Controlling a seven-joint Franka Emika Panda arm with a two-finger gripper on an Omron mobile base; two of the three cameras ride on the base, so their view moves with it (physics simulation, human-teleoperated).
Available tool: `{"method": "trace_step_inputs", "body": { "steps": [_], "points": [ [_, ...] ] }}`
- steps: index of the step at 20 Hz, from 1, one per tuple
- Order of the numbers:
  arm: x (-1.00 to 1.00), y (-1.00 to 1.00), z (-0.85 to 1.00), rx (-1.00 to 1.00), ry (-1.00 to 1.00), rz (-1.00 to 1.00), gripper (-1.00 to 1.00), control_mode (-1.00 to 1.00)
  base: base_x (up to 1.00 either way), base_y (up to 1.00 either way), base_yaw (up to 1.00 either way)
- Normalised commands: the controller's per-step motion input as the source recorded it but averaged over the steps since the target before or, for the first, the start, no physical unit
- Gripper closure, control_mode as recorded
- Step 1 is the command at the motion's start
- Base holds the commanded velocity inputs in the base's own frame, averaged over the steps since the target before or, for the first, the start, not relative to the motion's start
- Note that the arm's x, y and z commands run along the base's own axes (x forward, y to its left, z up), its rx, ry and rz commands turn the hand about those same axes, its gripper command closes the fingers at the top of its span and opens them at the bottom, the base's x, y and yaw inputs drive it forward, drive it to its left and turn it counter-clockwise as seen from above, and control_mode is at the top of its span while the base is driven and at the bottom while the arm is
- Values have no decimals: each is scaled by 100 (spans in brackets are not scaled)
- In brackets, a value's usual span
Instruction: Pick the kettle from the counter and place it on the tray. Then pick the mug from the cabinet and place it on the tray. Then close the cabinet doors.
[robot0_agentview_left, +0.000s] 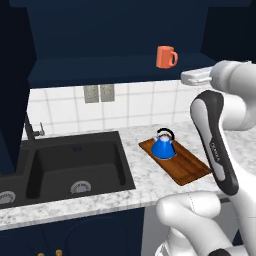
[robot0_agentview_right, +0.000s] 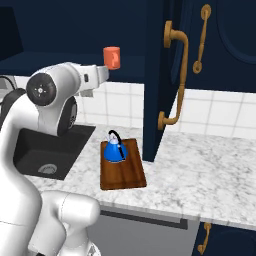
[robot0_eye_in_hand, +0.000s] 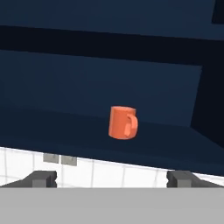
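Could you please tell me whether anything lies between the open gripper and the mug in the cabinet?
Nothing: in the hand view the stretch from the gripper to the mug is bare cabinet shelf.

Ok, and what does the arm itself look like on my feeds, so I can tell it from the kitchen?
The arm is glossy white with rounded, bulbous links. A black band with small pale lettering runs down one link, and a dark round joint cap sits on another. The gripper has two small dark grey, blocky fingertips. No cables are visible.
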Motion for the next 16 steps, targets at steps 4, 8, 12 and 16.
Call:
{"method": "trace_step_inputs", "body": {
  "steps": [4,8,12,16],
  "points": [
    [23,8,0,0,-1,6,-100,-100,0,0,0],
    [43,-14,0,7,-1,12,-100,-100,0,0,0],
    [34,-32,0,4,0,6,-100,-100,0,0,0],
    [18,-2,-3,0,1,1,-100,-100,0,0,0]
  ]
}}
